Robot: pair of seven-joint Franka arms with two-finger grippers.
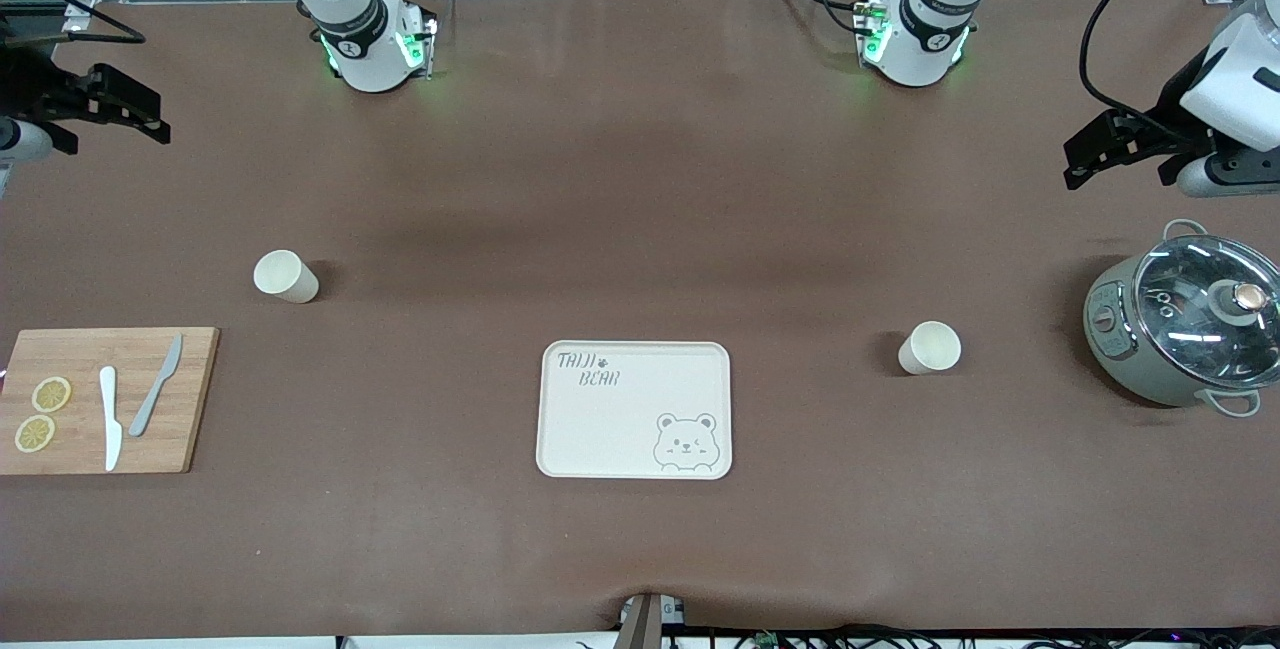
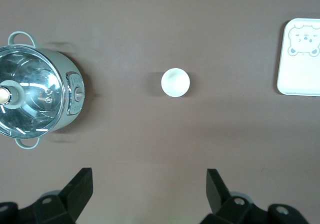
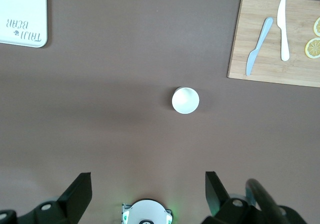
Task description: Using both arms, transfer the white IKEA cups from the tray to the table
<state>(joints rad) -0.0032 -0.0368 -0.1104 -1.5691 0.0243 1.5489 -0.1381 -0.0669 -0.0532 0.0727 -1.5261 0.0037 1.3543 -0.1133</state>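
Observation:
Two cream-white cups stand upright on the brown table. One cup (image 1: pixel 286 277) is toward the right arm's end and shows in the right wrist view (image 3: pixel 185 100). The other cup (image 1: pixel 930 347) is toward the left arm's end, between the bear tray (image 1: pixel 600 429) and the pot, and shows in the left wrist view (image 2: pixel 175 82). My left gripper (image 1: pixel 1078 161) (image 2: pixel 149 176) hangs high over the left arm's end of the table, open and empty. My right gripper (image 1: pixel 150 121) (image 3: pixel 148 179) hangs high over the right arm's end, open and empty.
A grey pot with a glass lid (image 1: pixel 1190 319) (image 2: pixel 35 96) stands at the left arm's end. A wooden cutting board (image 1: pixel 70 354) (image 3: pixel 265 63) with two knives and lemon slices lies at the right arm's end. The tray also shows in both wrist views (image 2: pixel 300 78) (image 3: pixel 22 3).

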